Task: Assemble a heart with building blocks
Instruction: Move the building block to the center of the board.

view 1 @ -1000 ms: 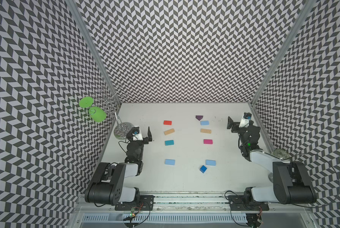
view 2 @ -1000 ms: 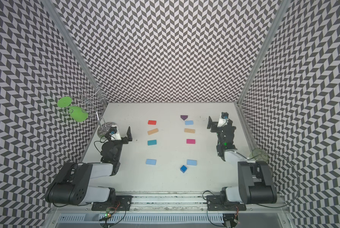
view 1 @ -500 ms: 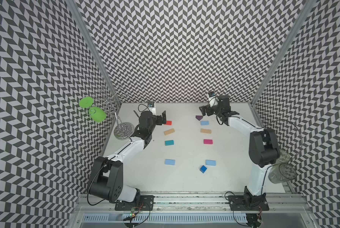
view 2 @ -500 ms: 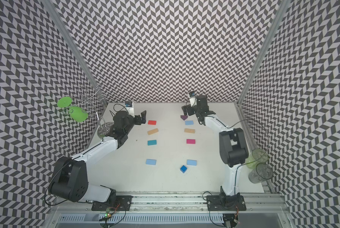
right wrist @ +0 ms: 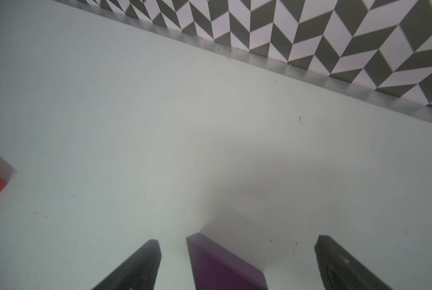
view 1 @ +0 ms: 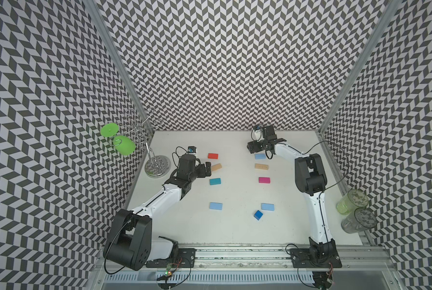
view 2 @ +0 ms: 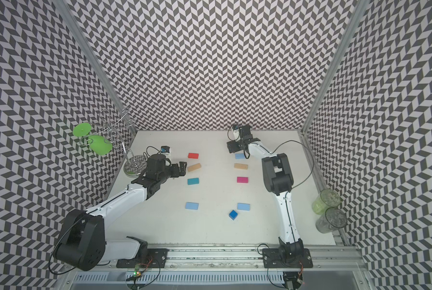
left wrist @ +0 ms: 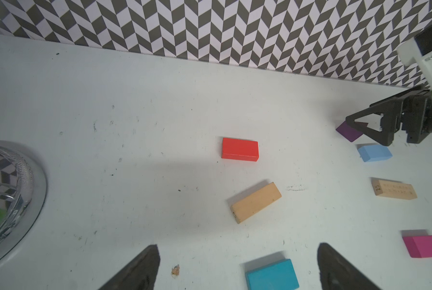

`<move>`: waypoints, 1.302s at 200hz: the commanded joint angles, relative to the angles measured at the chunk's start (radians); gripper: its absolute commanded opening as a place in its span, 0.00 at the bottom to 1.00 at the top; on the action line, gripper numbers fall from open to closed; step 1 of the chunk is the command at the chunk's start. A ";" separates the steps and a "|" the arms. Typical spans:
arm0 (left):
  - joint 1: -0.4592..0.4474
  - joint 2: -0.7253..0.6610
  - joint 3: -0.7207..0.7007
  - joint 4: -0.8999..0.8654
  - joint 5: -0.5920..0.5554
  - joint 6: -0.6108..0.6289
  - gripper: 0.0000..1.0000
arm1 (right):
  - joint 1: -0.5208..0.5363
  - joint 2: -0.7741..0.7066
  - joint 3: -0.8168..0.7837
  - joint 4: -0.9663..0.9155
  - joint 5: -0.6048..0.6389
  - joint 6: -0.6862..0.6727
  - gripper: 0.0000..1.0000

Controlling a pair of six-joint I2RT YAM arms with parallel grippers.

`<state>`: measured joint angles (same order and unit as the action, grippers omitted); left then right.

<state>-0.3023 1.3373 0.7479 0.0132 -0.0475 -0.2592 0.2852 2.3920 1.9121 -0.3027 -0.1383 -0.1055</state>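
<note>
The building blocks lie apart in two loose columns on the white table; no joined heart is in view. The left column holds red (view 1: 212, 156), tan (view 1: 216, 167), teal (view 1: 215, 181) and light blue (view 1: 215, 206). The right column holds light blue (view 1: 259, 156), tan (view 1: 261, 166), magenta (view 1: 264, 180) and light blue (view 1: 267, 207), with the dark blue cube (view 1: 258, 215) beside it. My left gripper (view 1: 207, 168) stands open beside the left tan block's end, empty. My right gripper (right wrist: 237, 239) is open astride the purple triangle (right wrist: 220, 266), which the top views hide.
A wire rack on a chrome base (view 1: 157, 165) holds a green goblet (view 1: 123, 145) at the left wall. Two clear cups (view 1: 352, 202) (view 1: 358, 221) stand at the right edge. The back wall rises close behind the right gripper.
Both arms unfolded from the table's front and reached to the far blocks. The left gripper then came back from the red block to the tan one; the right settled over the purple triangle.
</note>
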 commanded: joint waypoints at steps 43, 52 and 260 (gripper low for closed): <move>0.001 -0.007 -0.012 -0.022 -0.017 -0.012 0.99 | 0.005 0.063 0.069 -0.046 -0.005 -0.001 0.85; 0.002 -0.006 -0.012 -0.021 -0.017 -0.012 0.99 | 0.005 0.068 0.068 -0.049 -0.009 -0.001 0.85; 0.012 -0.018 -0.054 0.014 -0.039 -0.014 0.99 | 0.104 -0.115 -0.165 -0.076 -0.151 -0.209 0.34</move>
<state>-0.2966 1.3369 0.7067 0.0010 -0.0818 -0.2672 0.3355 2.3508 1.8072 -0.3828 -0.2333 -0.2199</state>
